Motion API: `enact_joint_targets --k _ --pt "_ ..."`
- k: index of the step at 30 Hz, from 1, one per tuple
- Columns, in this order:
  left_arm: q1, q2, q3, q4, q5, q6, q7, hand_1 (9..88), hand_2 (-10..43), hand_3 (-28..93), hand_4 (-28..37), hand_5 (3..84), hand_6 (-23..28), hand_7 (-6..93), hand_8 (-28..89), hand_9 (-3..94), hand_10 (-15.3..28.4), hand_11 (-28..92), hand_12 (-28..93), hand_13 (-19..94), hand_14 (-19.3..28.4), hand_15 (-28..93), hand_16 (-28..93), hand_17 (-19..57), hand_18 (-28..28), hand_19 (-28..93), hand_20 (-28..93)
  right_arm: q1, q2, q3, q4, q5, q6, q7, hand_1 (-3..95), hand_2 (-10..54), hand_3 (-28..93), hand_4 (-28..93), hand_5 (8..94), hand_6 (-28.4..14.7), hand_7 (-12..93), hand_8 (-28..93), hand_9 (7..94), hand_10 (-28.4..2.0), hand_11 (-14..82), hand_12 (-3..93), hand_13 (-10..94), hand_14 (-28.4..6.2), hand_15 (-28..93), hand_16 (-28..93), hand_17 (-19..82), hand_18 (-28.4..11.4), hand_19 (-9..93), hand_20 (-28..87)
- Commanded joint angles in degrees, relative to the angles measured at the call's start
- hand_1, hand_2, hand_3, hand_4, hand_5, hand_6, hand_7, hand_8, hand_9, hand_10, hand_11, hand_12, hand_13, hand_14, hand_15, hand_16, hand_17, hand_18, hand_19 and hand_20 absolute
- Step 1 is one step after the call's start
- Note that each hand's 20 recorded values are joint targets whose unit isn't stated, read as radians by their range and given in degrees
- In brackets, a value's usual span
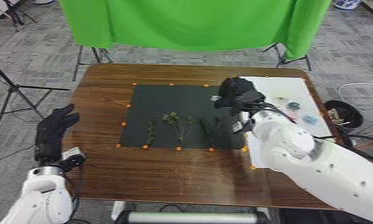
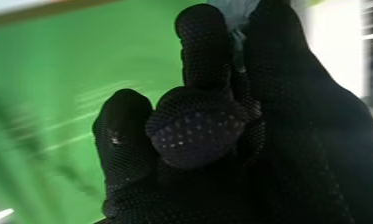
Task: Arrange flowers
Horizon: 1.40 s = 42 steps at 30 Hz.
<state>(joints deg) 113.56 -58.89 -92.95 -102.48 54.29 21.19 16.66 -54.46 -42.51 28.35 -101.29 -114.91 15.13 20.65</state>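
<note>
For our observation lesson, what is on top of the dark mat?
Green sprigs lie there; the right hand covers part of the mat's right edge, hiding whatever is beneath.

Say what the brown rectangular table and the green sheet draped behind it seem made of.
Brown rectangular table: wood or wood-look laminate, faintly glossy, judging by its streaky grain. Green draped sheet: probably matte fabric, since it hangs in soft folds.

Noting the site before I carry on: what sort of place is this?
Probably a robotics lab or test room: green cloth hung as a backdrop, black tripod, grey patterned floor.
</note>
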Motion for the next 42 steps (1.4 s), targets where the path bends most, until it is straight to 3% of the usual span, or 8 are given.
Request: enact_joint_targets --k 1,4,5,9,14,20,30,42 --pt "-3.2 -0.45 3.65 1.35 1.10 -0.78 0.28 21.3 30.4 64 -28.3 50.8 1.4 14.4 -9 52.2 14.4 19 8 39 15.2 20 -4 5.9 8.5 6 14 16.4 -16.7 -8.2 5.7 -0.8 -2.7 -5.4 58.3 -9.5 62 -16 78.9 1.9 25 7 90.2 -10.2 10.0 39.3 92 -1.5 58 30 66 -10.3 93 49" --pt "-4.0 -0.59 4.55 1.56 1.13 -0.48 0.31 21.7 30.6 64 -28.3 51.0 1.4 14.6 -10 52.3 14.4 19 8 39 15.2 20 -4 5.9 8.5 6 14 17.2 -20.4 -10.8 8.4 -1.1 -4.3 -7.0 58.7 -9.5 61 -16 78.3 2.0 26 7 89.8 -10.2 10.4 39.2 92 -1.5 58 30 66 -10.3 93 49" --pt "-4.1 -0.79 4.23 1.77 1.21 -1.04 0.23 21.3 30.6 65 -28.3 51.2 1.5 14.6 -10 52.4 14.3 19 8 39 15.2 20 -4 5.9 8.5 6 14 17.3 -21.9 -11.7 9.5 -1.8 -4.9 -7.4 58.8 -9.5 61 -16 78.2 2.0 26 7 89.7 -10.2 10.5 39.1 92 -1.5 59 30 66 -10.3 93 49" --pt "-4.0 -0.86 4.50 1.10 2.09 -0.54 -0.03 21.5 30.0 69 -28.2 55.0 0.9 14.9 -10 53.0 14.3 19 8 39 15.1 21 -5 5.9 8.6 7 14 17.3 -25.6 -14.6 13.0 -3.5 -7.0 -9.8 59.9 -9.5 58 -14 77.1 1.6 26 6 88.8 -9.9 11.0 38.9 92 -1.4 59 30 66 -10.3 93 49" --pt "-5.0 -0.87 5.95 1.42 1.51 1.11 0.54 22.8 29.6 70 -28.2 55.9 0.7 14.6 -10 53.2 14.1 19 8 39 14.8 21 -4 5.9 8.8 7 14 17.1 -28.9 -16.9 15.8 -5.3 -9.1 -10.3 61.5 -9.5 55 -13 76.5 1.3 26 7 88.3 -10.0 11.6 38.5 92 -1.3 59 30 66 -10.2 93 49" --pt "-4.5 -0.68 6.12 0.80 0.72 2.92 0.88 23.1 29.3 69 -28.2 53.9 1.3 14.1 -10 52.6 14.2 19 7 40 15.2 21 -5 5.9 8.8 7 14 18.2 -31.6 -17.8 17.3 -7.3 -15.1 -11.7 61.6 -9.5 54 -12 76.5 1.6 27 7 87.9 -9.7 11.3 38.7 92 -1.2 58 30 66 -10.1 93 49" --pt "-4.0 -0.71 6.53 0.26 1.00 2.82 0.37 22.6 28.9 70 -28.3 53.6 1.1 14.2 -10 52.7 14.3 19 7 40 15.5 22 -5 5.7 8.9 7 14 18.3 -33.2 -18.6 18.5 -10.6 -20.5 -10.6 59.0 -9.5 59 -15 78.2 2.8 27 6 88.0 -8.8 7.4 38.9 92 -1.0 58 31 66 -9.8 93 48" --pt "-5.9 -0.37 8.05 0.89 1.22 1.99 0.60 22.4 28.4 70 -28.3 54.0 -0.3 14.8 -10 53.6 14.5 20 7 40 15.8 23 -5 5.7 9.1 7 14 18.2 -34.1 -19.2 21.4 -13.3 -21.9 -6.9 57.5 -9.5 62 -18 78.5 3.8 27 5 84.9 -8.6 6.0 37.8 92 -1.0 58 31 66 -9.7 93 48"
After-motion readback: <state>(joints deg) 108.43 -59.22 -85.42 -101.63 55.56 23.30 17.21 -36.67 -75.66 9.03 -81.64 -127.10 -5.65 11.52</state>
